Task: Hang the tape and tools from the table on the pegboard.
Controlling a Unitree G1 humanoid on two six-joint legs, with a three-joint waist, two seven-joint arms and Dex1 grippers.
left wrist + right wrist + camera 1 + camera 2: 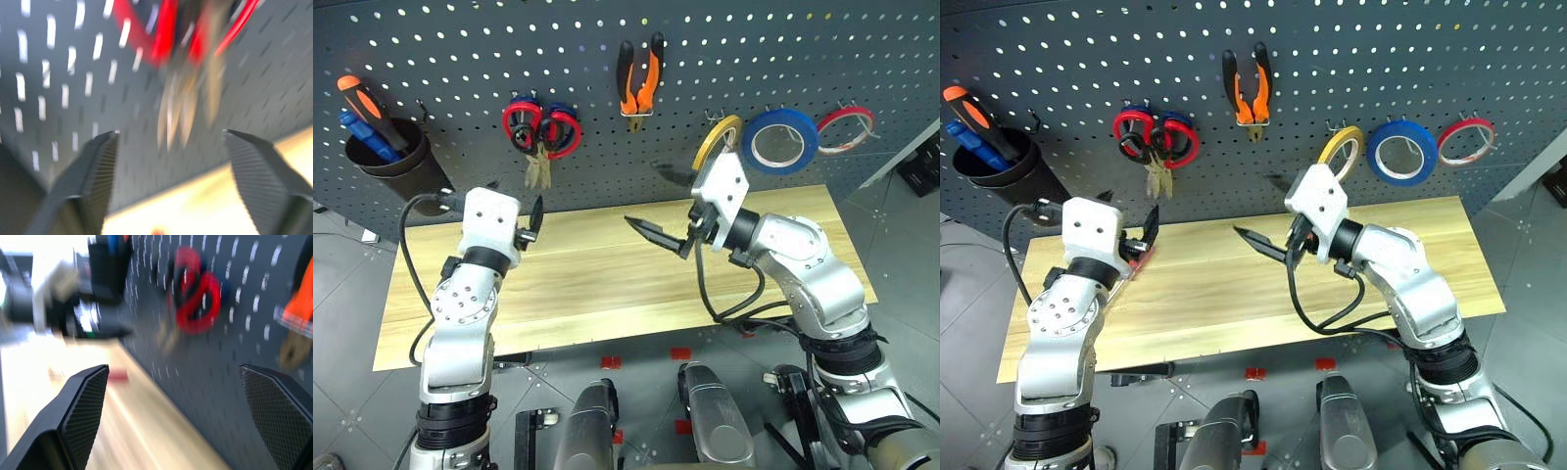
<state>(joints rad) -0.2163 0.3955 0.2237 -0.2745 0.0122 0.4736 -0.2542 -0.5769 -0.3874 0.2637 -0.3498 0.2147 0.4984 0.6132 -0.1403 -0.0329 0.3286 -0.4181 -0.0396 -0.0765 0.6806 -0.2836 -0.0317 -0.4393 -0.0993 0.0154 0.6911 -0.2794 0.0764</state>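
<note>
Pegboard [460,59] inventory, as we count it: three tape rings near its right edge, namely one yellow ring [717,140], one blue tape [781,140] and one red ring [847,127]; one pair of pliers [640,80] at centre; a cluster of red- and blue-handled scissors [541,129]; one black cup [396,162] holding two screwdrivers. Over the counter [607,284], we see the left gripper [168,147] and right gripper [658,235], each with jaws apart and empty. A small red item [1139,260] lies by the counter's left rear edge.
</note>
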